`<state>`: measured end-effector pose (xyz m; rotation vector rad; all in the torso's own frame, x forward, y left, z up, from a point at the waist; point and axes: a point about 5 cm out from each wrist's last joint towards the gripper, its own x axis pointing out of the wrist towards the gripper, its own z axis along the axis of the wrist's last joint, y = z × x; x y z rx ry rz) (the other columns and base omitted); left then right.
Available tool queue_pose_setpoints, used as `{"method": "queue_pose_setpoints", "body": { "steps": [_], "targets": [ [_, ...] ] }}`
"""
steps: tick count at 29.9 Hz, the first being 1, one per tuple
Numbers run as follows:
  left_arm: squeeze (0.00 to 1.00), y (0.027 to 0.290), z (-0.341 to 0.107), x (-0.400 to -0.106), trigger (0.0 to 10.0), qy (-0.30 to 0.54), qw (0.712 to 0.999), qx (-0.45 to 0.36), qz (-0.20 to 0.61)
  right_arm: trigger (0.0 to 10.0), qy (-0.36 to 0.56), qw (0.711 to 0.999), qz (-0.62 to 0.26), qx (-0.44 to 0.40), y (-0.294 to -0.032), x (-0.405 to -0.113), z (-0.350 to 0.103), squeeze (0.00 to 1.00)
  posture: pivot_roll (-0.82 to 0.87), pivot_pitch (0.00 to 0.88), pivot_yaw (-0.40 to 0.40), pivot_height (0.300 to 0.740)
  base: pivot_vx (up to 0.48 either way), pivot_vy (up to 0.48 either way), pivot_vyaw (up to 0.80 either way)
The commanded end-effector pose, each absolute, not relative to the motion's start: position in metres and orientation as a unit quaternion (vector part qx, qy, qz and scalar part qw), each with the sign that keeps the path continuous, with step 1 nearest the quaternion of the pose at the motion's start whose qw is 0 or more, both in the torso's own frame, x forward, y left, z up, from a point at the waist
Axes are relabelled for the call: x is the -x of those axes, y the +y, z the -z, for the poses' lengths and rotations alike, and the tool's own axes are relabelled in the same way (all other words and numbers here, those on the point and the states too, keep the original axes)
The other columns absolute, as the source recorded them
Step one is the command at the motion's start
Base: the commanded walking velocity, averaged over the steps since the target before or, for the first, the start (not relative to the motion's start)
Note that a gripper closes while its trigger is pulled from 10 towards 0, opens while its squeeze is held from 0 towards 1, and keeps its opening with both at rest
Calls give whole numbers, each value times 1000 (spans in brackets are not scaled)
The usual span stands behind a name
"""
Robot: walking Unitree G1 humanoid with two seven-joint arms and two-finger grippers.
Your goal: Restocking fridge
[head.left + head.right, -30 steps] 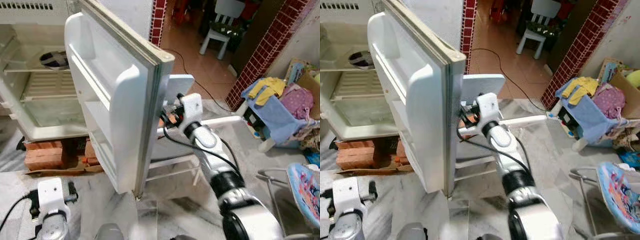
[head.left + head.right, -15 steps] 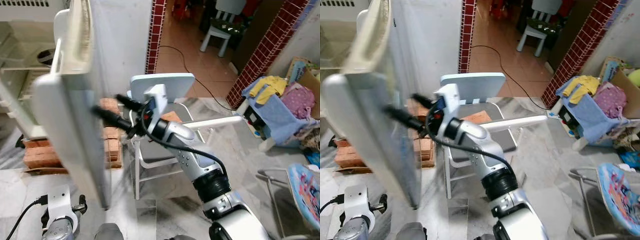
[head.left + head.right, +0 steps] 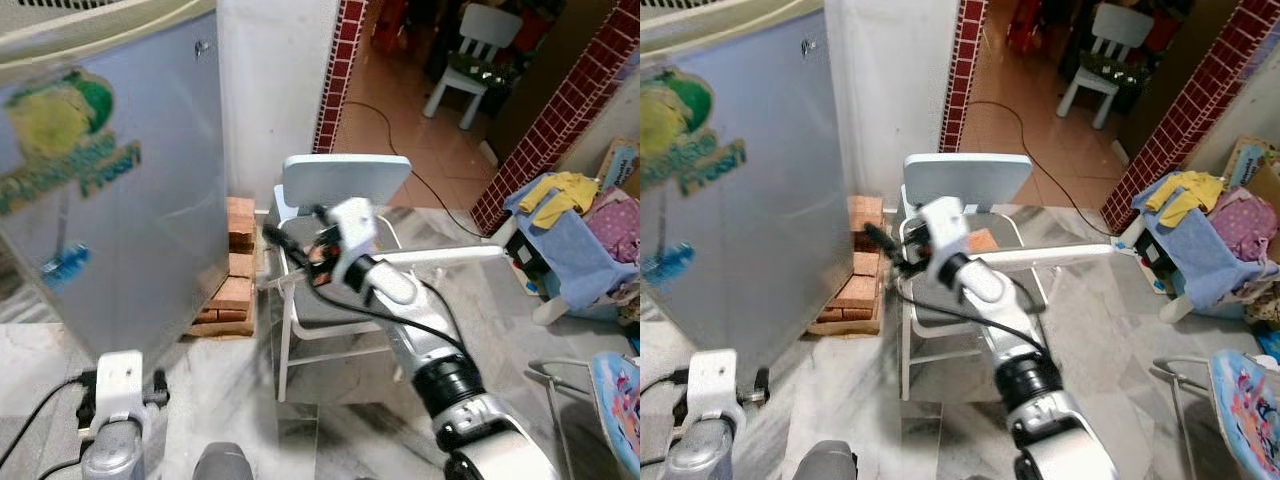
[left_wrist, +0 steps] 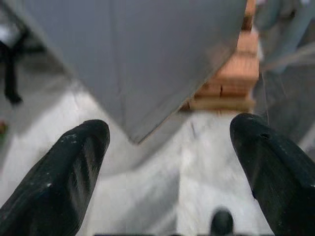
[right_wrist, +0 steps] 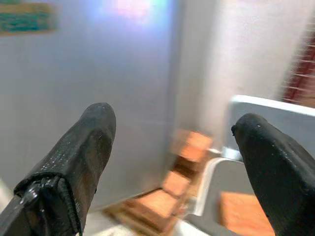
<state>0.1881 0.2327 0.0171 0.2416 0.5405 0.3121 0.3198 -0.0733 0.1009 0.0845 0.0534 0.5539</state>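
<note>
Fridge (image 3: 110,190) door partly open, one chair (image 3: 340,240) beside it, two hands, right hand (image 5: 172,162) and left hand (image 4: 167,167), both spread apart, empty.

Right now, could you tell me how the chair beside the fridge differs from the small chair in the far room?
The pale blue chair stands near the fridge, close to the right end effector; the white chair stands far off in the tiled room. The pale blue chair has thin metal legs and a brick on its seat; the white chair looks moulded all in white. Both stand upright.
</note>
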Motion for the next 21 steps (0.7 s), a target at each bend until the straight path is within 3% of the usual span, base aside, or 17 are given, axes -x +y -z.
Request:
{"method": "queue_pose_setpoints", "body": {
  "steps": [1, 7, 21],
  "targets": [
    [0, 225, -20, -194, 10000, 252, 948, -131, -143, 10000, 21, 974, -223, -35, -92, -321, -95, 0, 259, 0, -121, 740, 0, 480, 0],
    [0, 217, -29, -206, 10000, 210, 958, -158, -117, 10000, 33, 988, -147, -37, -115, -313, -82, 0, 224, 0, -112, 740, 0, 480, 0],
    [0, 211, -71, -247, 10000, 76, 974, -201, -65, 10000, 8, 992, -110, -63, -123, -309, -87, 0, 198, 0, -100, 740, 0, 480, 0]
  ]
}}
